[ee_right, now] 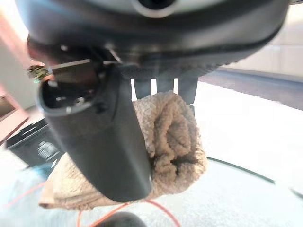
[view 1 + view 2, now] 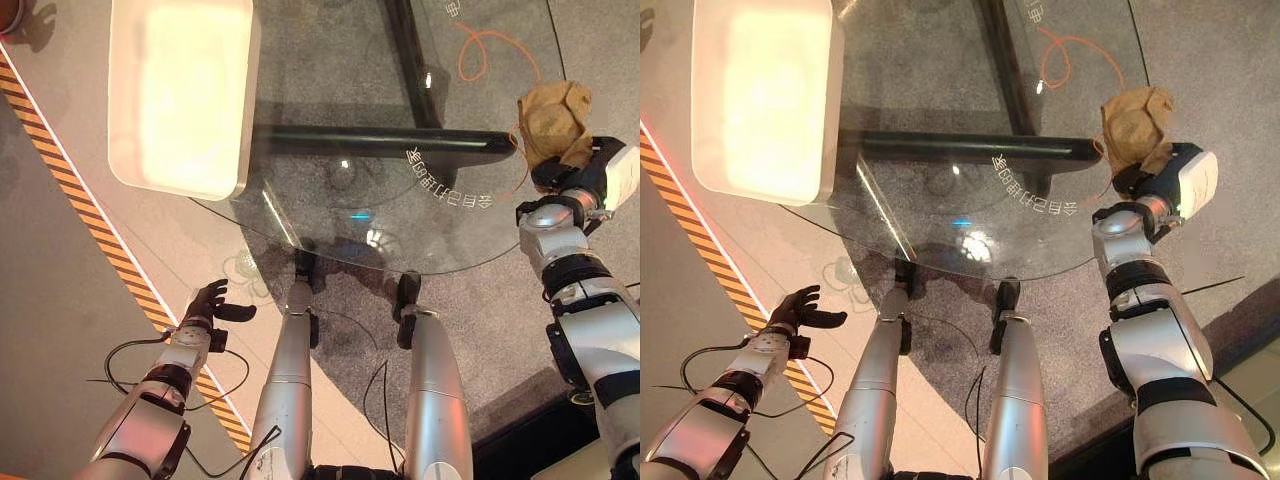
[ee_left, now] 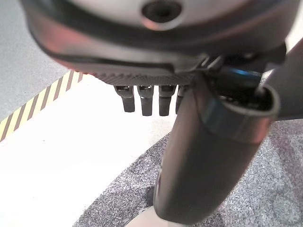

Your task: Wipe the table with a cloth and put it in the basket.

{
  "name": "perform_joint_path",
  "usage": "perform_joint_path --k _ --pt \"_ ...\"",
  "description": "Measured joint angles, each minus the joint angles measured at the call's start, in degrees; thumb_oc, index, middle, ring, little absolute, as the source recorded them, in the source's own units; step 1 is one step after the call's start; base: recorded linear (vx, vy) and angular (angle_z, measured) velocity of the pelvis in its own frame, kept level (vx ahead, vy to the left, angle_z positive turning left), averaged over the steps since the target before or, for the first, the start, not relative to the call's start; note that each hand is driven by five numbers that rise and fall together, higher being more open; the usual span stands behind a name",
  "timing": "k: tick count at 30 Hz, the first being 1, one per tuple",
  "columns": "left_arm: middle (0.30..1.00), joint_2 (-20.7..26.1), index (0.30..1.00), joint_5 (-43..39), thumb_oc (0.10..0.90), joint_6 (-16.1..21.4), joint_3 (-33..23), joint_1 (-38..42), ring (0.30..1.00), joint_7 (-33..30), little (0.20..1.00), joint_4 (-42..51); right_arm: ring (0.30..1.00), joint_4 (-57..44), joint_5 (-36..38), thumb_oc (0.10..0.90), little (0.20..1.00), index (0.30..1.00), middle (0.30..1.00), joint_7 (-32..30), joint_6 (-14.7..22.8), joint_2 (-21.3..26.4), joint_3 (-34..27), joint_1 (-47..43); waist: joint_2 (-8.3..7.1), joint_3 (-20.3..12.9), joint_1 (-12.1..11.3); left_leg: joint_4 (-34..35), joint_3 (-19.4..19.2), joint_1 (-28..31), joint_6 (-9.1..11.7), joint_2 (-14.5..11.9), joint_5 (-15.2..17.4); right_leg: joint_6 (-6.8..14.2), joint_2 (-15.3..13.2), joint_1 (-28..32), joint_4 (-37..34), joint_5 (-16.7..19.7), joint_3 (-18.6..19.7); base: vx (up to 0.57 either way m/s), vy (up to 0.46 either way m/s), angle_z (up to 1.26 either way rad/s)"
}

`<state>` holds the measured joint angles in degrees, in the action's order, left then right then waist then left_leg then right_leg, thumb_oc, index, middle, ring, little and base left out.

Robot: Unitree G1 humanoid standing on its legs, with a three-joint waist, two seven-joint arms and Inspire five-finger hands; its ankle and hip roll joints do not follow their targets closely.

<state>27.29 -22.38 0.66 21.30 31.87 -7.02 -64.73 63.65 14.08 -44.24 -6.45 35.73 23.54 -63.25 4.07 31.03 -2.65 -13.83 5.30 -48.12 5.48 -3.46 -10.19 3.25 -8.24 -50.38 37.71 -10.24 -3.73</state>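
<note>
1. The right hand [image 2: 572, 170] is gripping a crumpled tan cloth [image 2: 553, 122] at the right edge of the round glass counter [image 2: 330, 130], in the upper right of the frame; the right wrist view shows the thumb and fingers curling round the bunched towelling.
2. The left hand [image 2: 208, 306] is hanging low in the lower left of the frame, off the counter and above the floor, its fingers loosely spread and holding nothing.
3. A pale, shallow rectangular basket [image 2: 240, 150] is sitting on the counter in the upper left of the frame, well apart from the cloth.
4. The cloth looks soft, light and limp: it is folding into thick rolls in the grasp and would likely drape and trail if held by one corner, so a hold across the gathered middle, as now, seems the surest.
5. On smooth glass it should be sliding easily, even over the thin orange line [image 2: 490, 50] that seems to be printed on the glass.
6. White lettering [image 2: 445, 185] is curving along the glass near the rim at centre right; it is too small and distorted to read.
</note>
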Motion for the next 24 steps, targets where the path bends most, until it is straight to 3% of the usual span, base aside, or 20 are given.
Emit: perform_joint_path --k 7,20,24 --pt "0.9 -1.4 0.9 0.0 0.8 0.1 0.0 -0.1 0.9 -0.4 0.9 0.2 0.3 -9.4 -7.5 0.1 0.2 0.3 0.3 2.2 -3.0 0.3 9.0 -1.0 1.03 0.0 -0.5 0.8 0.0 0.7 0.5 -0.2 -0.8 -0.5 0.2 -0.1 0.6 -0.3 0.0 0.0 0.0 0.0" --pt "0.9 -2.7 0.9 0.7 0.8 0.1 0.1 -0.9 0.9 -1.2 0.9 1.2 0.3 -21.3 -19.0 0.1 0.2 0.3 0.3 13.0 -5.6 -5.1 18.5 -2.3 1.17 0.0 -3.5 1.1 0.2 0.9 0.6 -0.2 -0.8 -1.2 0.0 -0.7 2.7 -1.5 -0.3 0.0 0.002 0.01" --pt "0.9 -2.7 0.9 0.7 0.8 0.2 0.3 -0.9 0.9 -1.2 0.9 1.2 0.3 -21.6 -22.0 0.1 0.2 0.3 0.3 15.0 -6.2 -6.0 19.5 -2.8 1.18 -0.1 -3.5 1.1 0.2 0.9 1.0 -0.2 -1.1 -1.1 -0.1 -0.7 2.9 -1.7 -0.4 0.0 -0.001 0.01"
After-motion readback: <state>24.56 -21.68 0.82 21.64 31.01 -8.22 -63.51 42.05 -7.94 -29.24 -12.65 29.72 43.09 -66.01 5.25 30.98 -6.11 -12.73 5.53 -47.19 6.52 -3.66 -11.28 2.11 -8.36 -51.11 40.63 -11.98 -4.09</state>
